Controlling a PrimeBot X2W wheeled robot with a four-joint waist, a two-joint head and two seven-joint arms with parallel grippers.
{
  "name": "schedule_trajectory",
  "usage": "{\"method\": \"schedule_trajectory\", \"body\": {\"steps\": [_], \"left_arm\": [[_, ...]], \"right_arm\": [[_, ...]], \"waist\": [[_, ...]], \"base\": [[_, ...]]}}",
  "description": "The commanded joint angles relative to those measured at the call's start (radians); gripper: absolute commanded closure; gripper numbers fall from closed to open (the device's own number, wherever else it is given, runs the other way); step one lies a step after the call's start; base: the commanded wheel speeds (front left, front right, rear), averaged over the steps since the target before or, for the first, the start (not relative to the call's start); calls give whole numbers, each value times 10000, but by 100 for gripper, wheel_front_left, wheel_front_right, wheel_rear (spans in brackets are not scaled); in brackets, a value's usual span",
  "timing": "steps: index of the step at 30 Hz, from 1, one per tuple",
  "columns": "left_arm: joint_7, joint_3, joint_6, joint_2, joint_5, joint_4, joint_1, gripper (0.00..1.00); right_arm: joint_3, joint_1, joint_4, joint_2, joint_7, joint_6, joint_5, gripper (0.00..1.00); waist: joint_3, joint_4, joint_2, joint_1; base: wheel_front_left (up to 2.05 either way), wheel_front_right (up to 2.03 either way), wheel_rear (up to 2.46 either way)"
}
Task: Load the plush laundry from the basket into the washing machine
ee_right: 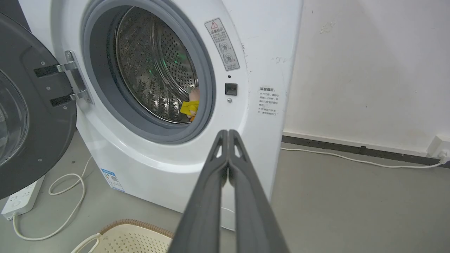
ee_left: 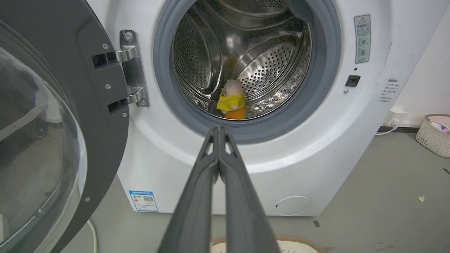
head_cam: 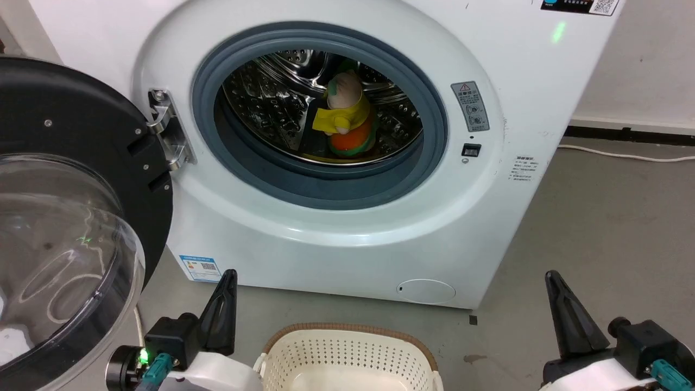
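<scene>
While the left gripper (ee_left: 219,128) and right gripper (ee_right: 228,132) hang clenched, empty, over grey floor (head_cam: 608,228), the plush laundry (head_cam: 347,117) lies inside the washing machine (head_cam: 353,244) by a white wall (ee_right: 369,63)

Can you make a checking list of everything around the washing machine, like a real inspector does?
Surface: grey floor.
Job's things: plush laundry lies inside the washing machine drum; door wide open; basket in front, nothing seen in its visible part.
Clutter: yellow scrap on the floor; second basket by the wall.
Grippers: left gripper and right gripper, jaws shut, holding nothing.
Cables: white cable along the wall; power strip with looped cord.
Surroundings: white wall.
</scene>
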Motion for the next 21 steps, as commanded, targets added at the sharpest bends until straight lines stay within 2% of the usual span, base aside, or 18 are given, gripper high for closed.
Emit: {"method": "schedule_trajectory", "body": {"steps": [1, 21], "left_arm": [[60, 63, -28, -25, 106, -70, 33, 100], [469, 409, -62, -241, 555, -220, 50, 100]], "right_arm": [[16, -139, 4, 0, 49, -3, -54, 100], [51, -239, 6, 1, 459, -4, -224, 100]], "waist": [[-3, 1, 0, 0], [-62, 6, 0, -1]], "base": [[0, 0, 0], [0, 0, 0]]}}
